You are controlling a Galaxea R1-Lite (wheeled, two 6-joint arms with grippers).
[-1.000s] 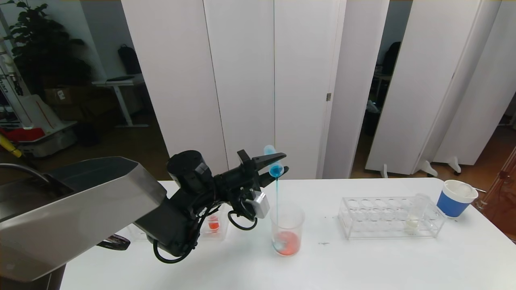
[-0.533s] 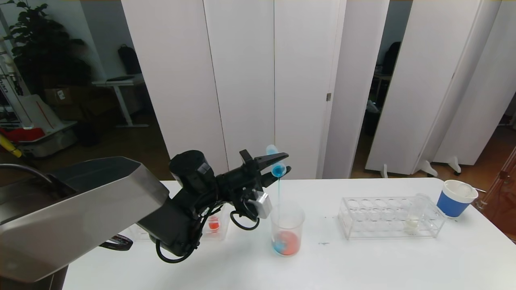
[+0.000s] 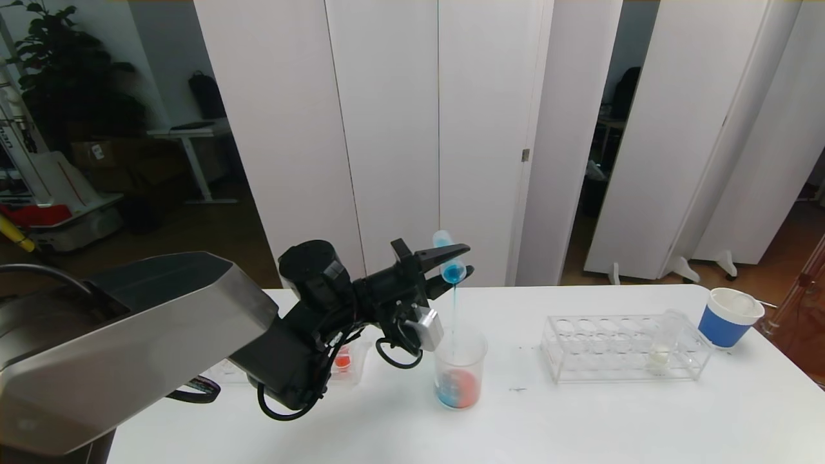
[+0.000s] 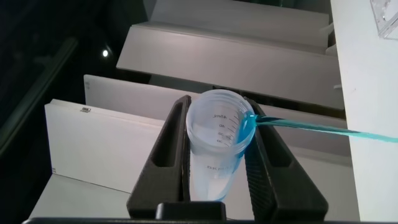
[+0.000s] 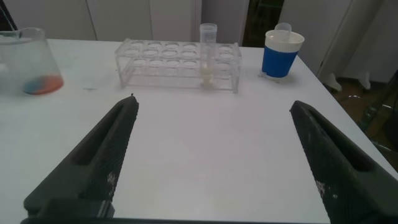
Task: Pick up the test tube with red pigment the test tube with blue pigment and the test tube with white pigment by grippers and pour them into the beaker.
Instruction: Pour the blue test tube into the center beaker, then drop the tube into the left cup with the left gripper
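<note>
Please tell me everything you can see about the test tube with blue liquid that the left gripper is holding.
The slim clear plastic test tube with blue pigment is clamped between the black fingers of the left gripper, tilted mouth-down above the clear cylindrical beaker. It has a rounded bottom, pointing up, and printed graduation marks near its rim. A little blue liquid sits at the mouth, and a thin blue stream falls into the beaker, which already holds red and blue liquid. Only the gripper touches it.

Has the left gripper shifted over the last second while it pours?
Yes. The left gripper, shut on the test tube with blue pigment, has drifted toward the robot's right, judged against the beaker below it.
</note>
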